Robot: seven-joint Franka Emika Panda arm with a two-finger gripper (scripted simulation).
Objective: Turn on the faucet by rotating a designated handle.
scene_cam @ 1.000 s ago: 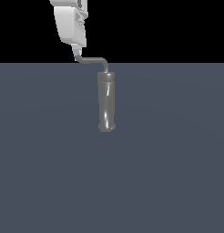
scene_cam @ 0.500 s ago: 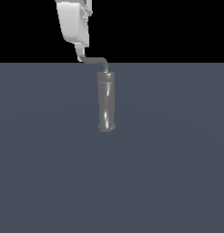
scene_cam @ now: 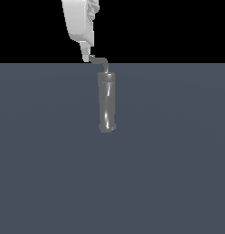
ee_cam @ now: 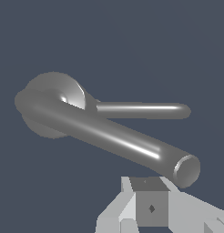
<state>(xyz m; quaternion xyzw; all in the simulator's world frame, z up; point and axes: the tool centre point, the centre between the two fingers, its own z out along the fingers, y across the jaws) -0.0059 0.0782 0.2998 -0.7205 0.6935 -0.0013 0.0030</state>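
Faucet (scene_cam: 107, 101) stands upright on the grey bench (scene_cam: 178, 160), well short of its far edge at mid-width, in the exterior view. One handle (scene_cam: 99, 60) bends off its top, long axis running level toward the exterior view's left, where its tip meets the single end effector (scene_cam: 87, 55) descending from above; jaw spacing cannot be told here.

Wrist view: handle tip (ee_cam: 186, 169) lies just beside one finger pad (ee_cam: 151, 207). Whether the end effector is clamped or merely pressing cannot be told.
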